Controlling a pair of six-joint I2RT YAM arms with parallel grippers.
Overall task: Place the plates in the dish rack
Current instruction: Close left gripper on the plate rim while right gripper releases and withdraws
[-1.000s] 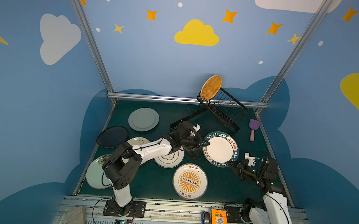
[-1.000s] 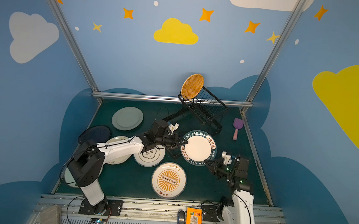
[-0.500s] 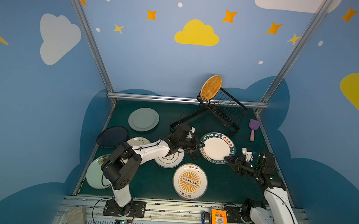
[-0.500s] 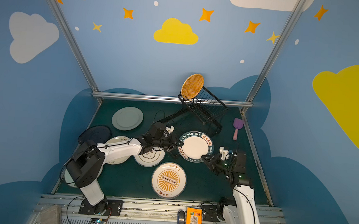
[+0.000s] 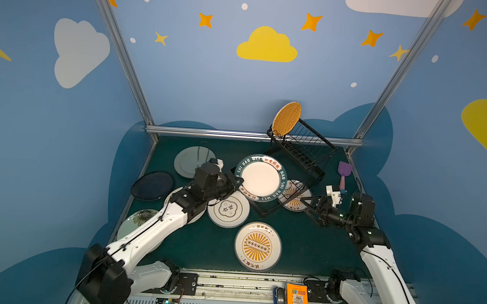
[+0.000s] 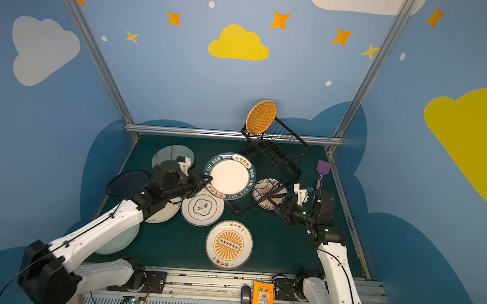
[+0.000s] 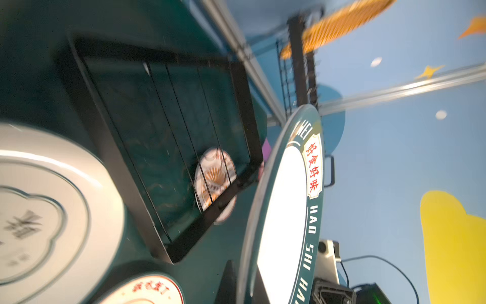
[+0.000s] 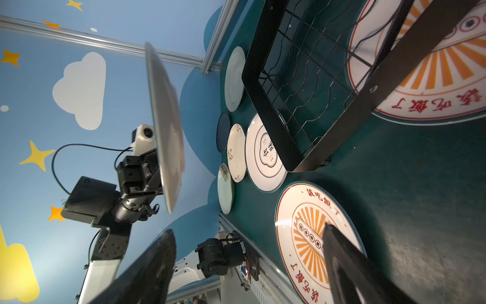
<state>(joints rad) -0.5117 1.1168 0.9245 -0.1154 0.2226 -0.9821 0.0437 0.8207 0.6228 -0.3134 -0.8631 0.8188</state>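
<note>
Far left, mint plate (image 5: 135, 220) is lying flat on the table (image 5: 303, 249), partly under the left arm (image 5: 156, 228); navy plate (image 5: 152, 185) is sitting just behind it by the left edge; cream plate (image 8: 236, 152) is lying between those two and the flower-outline plate (image 5: 228, 209), mostly hidden by the arm in both top views; grey-green plate (image 5: 188, 162) is lying flat towards the back; left gripper (image 5: 237, 183) is clamping tight on the left rim of the teal-lettered plate (image 5: 261, 178); that plate is hanging clear of the table, tilted, white face up, over the left part of the tray base of the dish rack (image 5: 303, 153); sunburst plate (image 5: 257, 246) is lying flat at the front centre; rack basket is sitting back right with the orange-patterned plate (image 5: 287, 118) standing in its left end; second sunburst plate (image 5: 294, 195) is showing through the tray wires, under the base; right gripper (image 5: 305, 205) is gaping wide, holding nothing, pointing at the tray's right edge, contact unclear; purple spatula (image 5: 344, 172) is lying by the right edge.
</note>
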